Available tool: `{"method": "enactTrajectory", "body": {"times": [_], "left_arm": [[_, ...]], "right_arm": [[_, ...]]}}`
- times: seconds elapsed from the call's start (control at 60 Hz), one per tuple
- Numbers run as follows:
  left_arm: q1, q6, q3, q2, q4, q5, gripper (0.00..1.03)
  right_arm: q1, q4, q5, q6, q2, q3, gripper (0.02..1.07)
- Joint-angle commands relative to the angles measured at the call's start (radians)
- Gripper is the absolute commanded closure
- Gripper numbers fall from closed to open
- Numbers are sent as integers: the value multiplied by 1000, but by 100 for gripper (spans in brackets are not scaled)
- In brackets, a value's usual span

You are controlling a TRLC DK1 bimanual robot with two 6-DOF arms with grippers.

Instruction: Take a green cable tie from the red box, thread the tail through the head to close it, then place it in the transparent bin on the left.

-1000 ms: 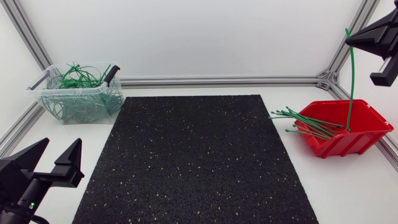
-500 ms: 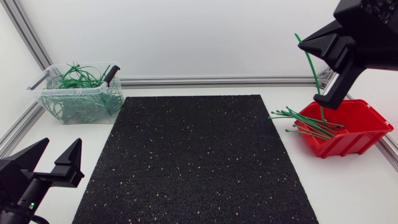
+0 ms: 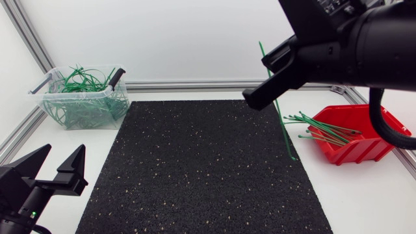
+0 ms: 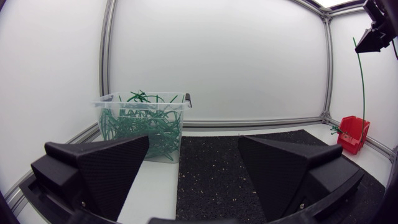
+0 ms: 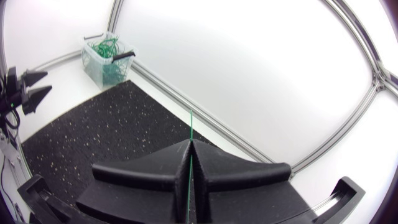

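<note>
My right gripper point(image 3: 266, 75) hangs high over the mat's far right part, shut on a green cable tie point(image 3: 284, 123) near its upper end. The tie dangles below it, its lower tip over the mat's right edge. In the right wrist view the fingers meet on the tie point(image 5: 190, 124) at the gripper point(image 5: 189, 144). The red box point(image 3: 367, 146) at the right holds several more green ties. The transparent bin point(image 3: 78, 114) at the far left holds several closed ties. My left gripper point(image 3: 65, 151) rests open at the near left, nothing between its fingers point(image 4: 112, 168).
A black speckled mat point(image 3: 195, 175) covers the table's middle. Aluminium frame rails run along the back and sides. Several ties point(image 3: 302, 120) stick out of the red box over its left rim. In the left wrist view the bin point(image 4: 143, 124) stands ahead of the open gripper point(image 4: 194, 162).
My right arm has swung left from above the red box to over the mat, carrying the tie; the tie's lower end has left the box. The left arm is still.
</note>
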Motion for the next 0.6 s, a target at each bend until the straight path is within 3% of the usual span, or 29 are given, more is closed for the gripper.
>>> {"method": "enactTrajectory", "body": {"times": [0.0, 0.4, 0.583], "left_arm": [[6, -13, -36, 2, -30, 2, 3], [11, -13, -38, 2, -30, 2, 3], [11, -13, -36, 2, -30, 2, 3]], "right_arm": [[26, 68, 10, 87, -2, 13, 102], [38, 77, -118, 370, 102, 25, 101], [54, 186, -210, 450, 136, -18, 102]]}}
